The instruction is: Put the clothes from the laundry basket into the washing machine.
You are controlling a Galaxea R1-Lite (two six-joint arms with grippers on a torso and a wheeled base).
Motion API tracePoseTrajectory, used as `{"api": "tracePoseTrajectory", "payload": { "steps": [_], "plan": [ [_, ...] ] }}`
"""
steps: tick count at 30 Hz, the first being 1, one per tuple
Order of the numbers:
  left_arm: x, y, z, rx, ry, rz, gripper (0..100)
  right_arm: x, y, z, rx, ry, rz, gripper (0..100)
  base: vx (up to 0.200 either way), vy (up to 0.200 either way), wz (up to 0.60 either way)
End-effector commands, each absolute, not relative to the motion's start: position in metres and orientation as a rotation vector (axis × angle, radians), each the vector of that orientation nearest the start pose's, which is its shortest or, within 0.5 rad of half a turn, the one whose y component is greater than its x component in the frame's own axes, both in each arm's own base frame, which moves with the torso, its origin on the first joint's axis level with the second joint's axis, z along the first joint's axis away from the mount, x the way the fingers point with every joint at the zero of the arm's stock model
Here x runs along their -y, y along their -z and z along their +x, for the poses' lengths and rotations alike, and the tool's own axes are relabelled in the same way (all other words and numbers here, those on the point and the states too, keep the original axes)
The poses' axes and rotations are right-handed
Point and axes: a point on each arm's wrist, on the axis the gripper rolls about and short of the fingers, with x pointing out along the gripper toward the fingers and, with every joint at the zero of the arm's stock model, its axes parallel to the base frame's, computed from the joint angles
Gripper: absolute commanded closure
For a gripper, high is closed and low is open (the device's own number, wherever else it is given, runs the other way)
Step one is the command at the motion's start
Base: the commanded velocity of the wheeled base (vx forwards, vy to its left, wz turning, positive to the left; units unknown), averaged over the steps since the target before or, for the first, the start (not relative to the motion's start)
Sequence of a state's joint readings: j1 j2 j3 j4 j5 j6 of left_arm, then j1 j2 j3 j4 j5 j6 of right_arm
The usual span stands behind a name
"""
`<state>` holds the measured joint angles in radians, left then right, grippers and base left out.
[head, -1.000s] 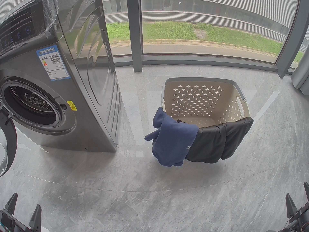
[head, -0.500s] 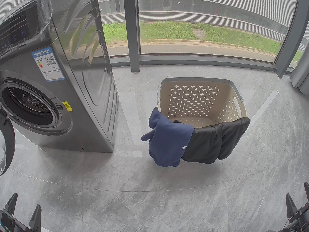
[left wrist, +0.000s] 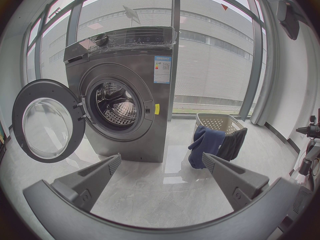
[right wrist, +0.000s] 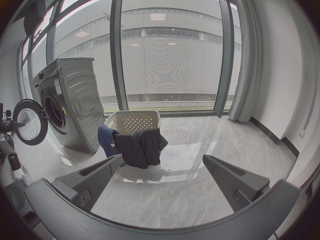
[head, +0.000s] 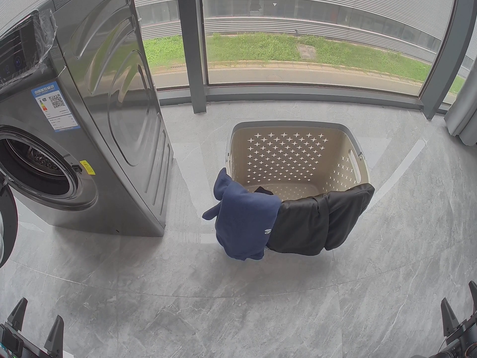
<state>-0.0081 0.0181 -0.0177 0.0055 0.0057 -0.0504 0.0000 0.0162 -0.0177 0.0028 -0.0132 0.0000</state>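
- The floor (head: 248, 314), grey stone tile, carried the washer (head: 114, 100) and the basket (head: 293, 124).
- The window (head: 308, 36) ran behind both units. A curtain (head: 464, 115) hung at its right end.
- The washer stood on the robot's left, with its front panel turned toward the left arm. Clear film covered the control panel.
- The door (left wrist: 46, 120) was swung wide open to the left of the port, which left the drum (left wrist: 116, 107) exposed.
- The basket was beige with star-shaped perforations. It stood upright on the floor to the right of the washer, apart from it and roughly ahead of the robot's centre.
- The black garment (head: 308, 220) was draped over the near rim of the basket, from the middle to the right corner, and hung down the outer wall.
- The blue garment (head: 243, 220) was draped over the near-left corner. It touched the black garment and hung outside the basket.
- The left gripper (left wrist: 160, 157) was held low beside the robot, its fingers spread and empty, well apart from the washer and the basket.
- The right gripper (right wrist: 162, 157) was held low on the right, its fingers spread and empty, well apart from the basket.
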Motion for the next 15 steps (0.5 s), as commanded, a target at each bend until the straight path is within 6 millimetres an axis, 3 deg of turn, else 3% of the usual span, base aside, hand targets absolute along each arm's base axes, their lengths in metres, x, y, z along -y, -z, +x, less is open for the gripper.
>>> {"api": "tracePoseTrajectory", "payload": {
  "steps": [1, 5, 15],
  "plan": [
    [-0.0003, -0.0753, -0.0228, -0.006, 0.001, -0.051, 0, 0.0003, -0.0752, -0.0228, -0.003, 0.014, 0.0, 0, 0.2, 0.0, 0.0],
    [-0.0003, -0.0753, -0.0228, -0.006, 0.001, -0.051, 0, 0.0003, -0.0752, -0.0228, -0.003, 0.014, 0.0, 0, 0.2, 0.0, 0.0],
    [-0.0003, -0.0753, -0.0228, -0.006, 0.001, -0.051, 0, 0.0003, -0.0752, -0.0228, -0.003, 0.014, 0.0, 0, 0.0, -0.02, 0.0]
  ]
}}
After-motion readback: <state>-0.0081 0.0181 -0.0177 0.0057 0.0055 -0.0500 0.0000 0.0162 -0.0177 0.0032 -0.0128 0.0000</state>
